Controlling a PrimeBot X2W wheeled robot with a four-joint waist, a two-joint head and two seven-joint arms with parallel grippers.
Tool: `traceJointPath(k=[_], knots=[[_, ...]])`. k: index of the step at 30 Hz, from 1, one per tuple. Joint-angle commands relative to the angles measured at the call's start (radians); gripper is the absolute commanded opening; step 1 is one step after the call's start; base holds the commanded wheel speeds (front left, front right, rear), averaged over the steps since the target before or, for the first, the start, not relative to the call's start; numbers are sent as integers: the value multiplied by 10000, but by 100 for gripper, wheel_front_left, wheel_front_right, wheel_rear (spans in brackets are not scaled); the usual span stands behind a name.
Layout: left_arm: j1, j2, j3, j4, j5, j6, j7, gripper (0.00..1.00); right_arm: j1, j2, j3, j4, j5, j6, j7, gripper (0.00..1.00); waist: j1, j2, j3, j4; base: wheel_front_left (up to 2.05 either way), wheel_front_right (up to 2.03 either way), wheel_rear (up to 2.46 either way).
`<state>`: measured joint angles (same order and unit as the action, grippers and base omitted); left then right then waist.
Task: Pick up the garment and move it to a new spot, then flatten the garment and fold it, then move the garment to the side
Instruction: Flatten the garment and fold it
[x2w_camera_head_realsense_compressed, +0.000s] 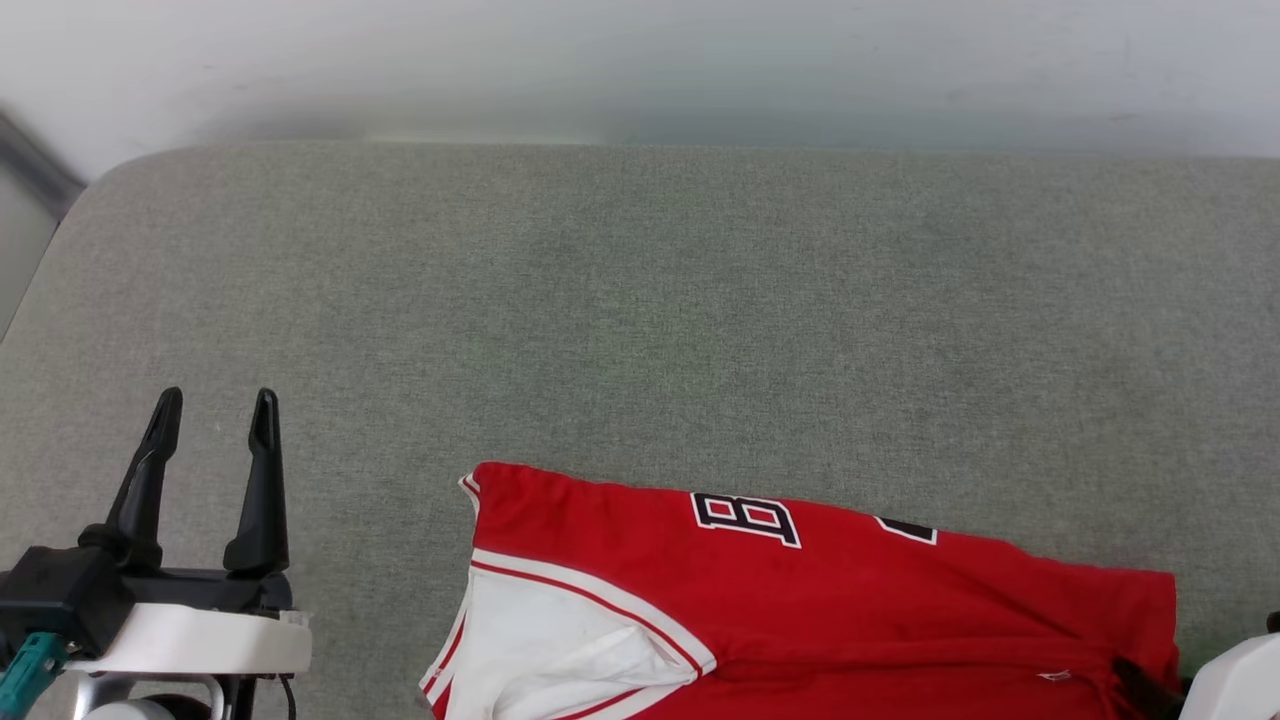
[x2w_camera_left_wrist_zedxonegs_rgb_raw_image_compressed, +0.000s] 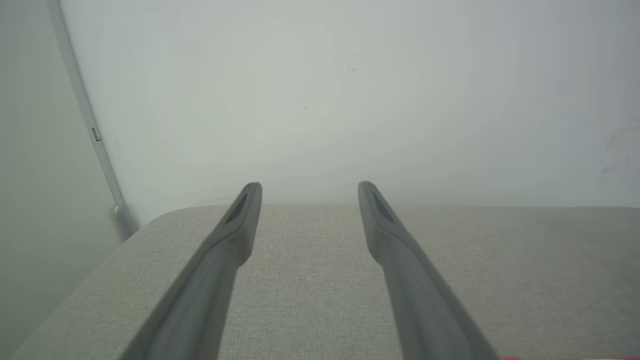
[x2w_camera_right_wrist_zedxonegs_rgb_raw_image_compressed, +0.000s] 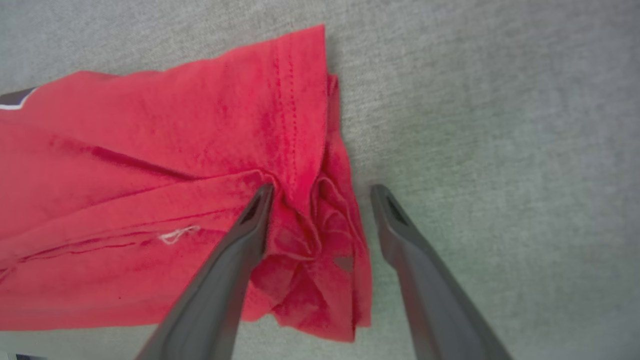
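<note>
Straddling a bunched corner of the garment, my right gripper holds its jaws spread for a pinch; my left gripper hangs spread-jawed over the table.

Right gripper spread wide over bunched garment, perhaps touching it, grey surface beneath

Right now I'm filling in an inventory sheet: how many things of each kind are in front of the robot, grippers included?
Garments: 1, the red jersey T-shirt with a white sleeve and black letters
Grippers: 2, the dark-fingered left gripper and right gripper, both open
Surfaces: 1, the grey woven fabric surface
Total: 4
</note>
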<state>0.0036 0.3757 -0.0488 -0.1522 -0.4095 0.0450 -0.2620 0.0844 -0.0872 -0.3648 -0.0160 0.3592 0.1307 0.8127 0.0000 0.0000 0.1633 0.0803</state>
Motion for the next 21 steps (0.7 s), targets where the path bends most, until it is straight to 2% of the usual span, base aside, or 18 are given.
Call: traceJointPath(k=[1,5,9,15,21], knots=[[85,-191,244,80,206,-272,-30,100,-139,93,32,291,-18,-1,-46,100,0,0,56,30,0,0,0],[78,-690,727,273,632,-935,-31,100,-208,117,222,961,93,-1,-164,100,0,0,157,73,0,0,0],[-73,-1114,978,434,999,-1361,-31,100,-263,87,501,1533,222,-1,-258,100,0,0,232,120,0,0,0],[-197,-1519,1207,629,1311,-1660,-32,100,-233,217,1337,1940,671,58,-365,100,0,0,218,155,0,0,0],[-160,-1664,1301,760,1431,-1729,-32,100,-68,180,2079,1967,1052,61,-414,100,0,0,49,136,0,0,0]])
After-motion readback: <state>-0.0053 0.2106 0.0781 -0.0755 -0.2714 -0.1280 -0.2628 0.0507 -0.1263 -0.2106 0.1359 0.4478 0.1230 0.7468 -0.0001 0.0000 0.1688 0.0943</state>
